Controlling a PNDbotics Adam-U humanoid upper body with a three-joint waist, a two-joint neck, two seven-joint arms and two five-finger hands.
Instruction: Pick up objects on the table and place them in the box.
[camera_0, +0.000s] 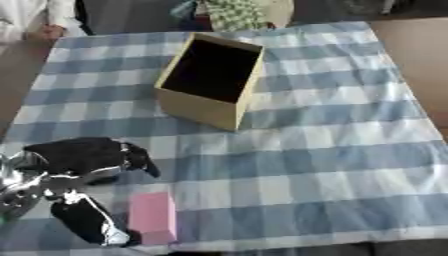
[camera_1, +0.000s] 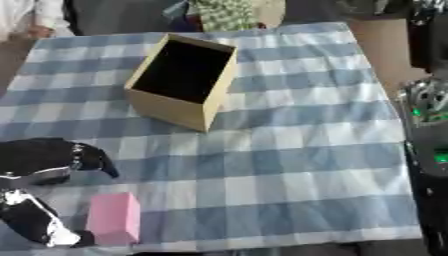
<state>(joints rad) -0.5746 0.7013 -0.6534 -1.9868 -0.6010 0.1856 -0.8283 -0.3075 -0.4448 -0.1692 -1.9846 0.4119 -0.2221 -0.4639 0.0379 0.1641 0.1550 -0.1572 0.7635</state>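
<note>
Box (camera_0: 210, 80) (one), one pink block (camera_0: 153, 217).

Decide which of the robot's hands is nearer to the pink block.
Left. The left hand is right beside the pink block, fingers open around its left side. The right hand shows in neither view; only that arm lies along the table's right edge.

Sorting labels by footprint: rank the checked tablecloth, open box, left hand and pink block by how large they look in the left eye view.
1. checked tablecloth
2. open box
3. left hand, nearer the camera, so its rank against the box is unsure
4. pink block
</note>
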